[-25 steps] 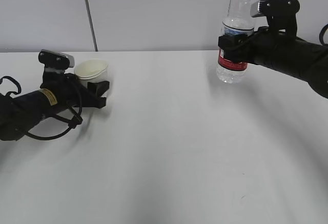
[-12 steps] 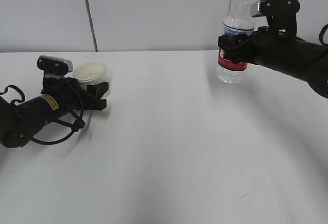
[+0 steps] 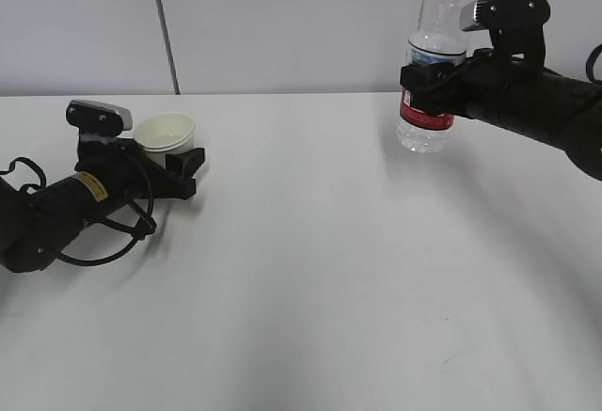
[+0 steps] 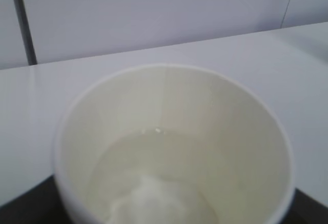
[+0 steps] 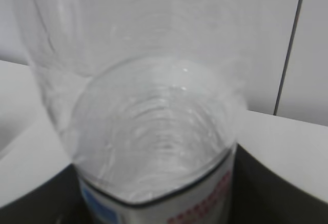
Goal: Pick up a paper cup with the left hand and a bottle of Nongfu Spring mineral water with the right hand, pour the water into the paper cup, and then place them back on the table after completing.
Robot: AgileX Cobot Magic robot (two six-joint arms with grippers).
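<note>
Cup comes upright and settles on the table; bottle arm hasn't budged.

On the left, the paper cup point(image 3: 165, 133) has tipped back from its slant a second ago and now stands on the white table point(image 3: 310, 270), liquid showing in its bottom. The left hand point(image 3: 185, 168) brackets it, jaws seemingly easing apart, though a finished release can't be confirmed. To the right, the right hand point(image 3: 425, 88) clamps the Nongfu Spring bottle point(image 3: 433, 63) upright, well above the table. Pouring looks done; next, lower that bottle and let go.
</note>
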